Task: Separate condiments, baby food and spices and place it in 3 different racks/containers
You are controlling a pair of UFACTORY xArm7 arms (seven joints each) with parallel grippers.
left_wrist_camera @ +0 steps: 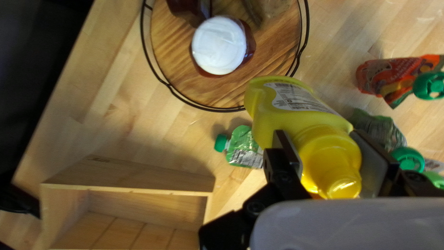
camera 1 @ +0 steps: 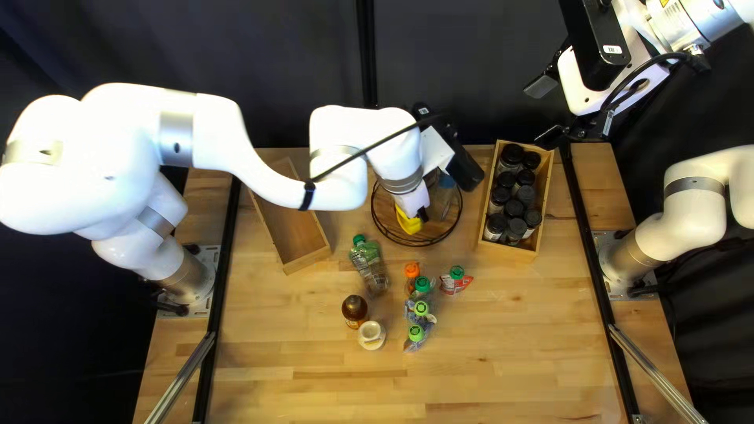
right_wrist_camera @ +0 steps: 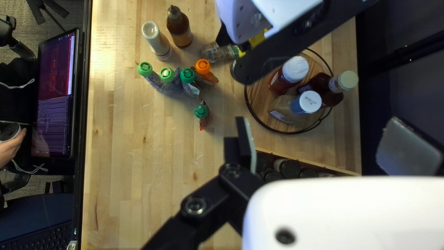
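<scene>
Bottles (right_wrist_camera: 296, 69), three, on round rack (right_wrist_camera: 260, 99); left pincer (camera 1: 418, 212) gripping one yellow bottle (left_wrist_camera: 296, 113); right pincer (camera 1: 546, 111) spread.

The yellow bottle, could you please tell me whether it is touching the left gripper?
Touching. The left wrist view shows the yellow bottle held in the left gripper, one finger against each side.

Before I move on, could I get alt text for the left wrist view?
My left gripper grips a yellow bottle near a round, wire-rimmed wooden tray bearing a white-capped bottle. Green-capped pouches lie on both sides of the yellow bottle; a wooden box sits nearby.
</scene>
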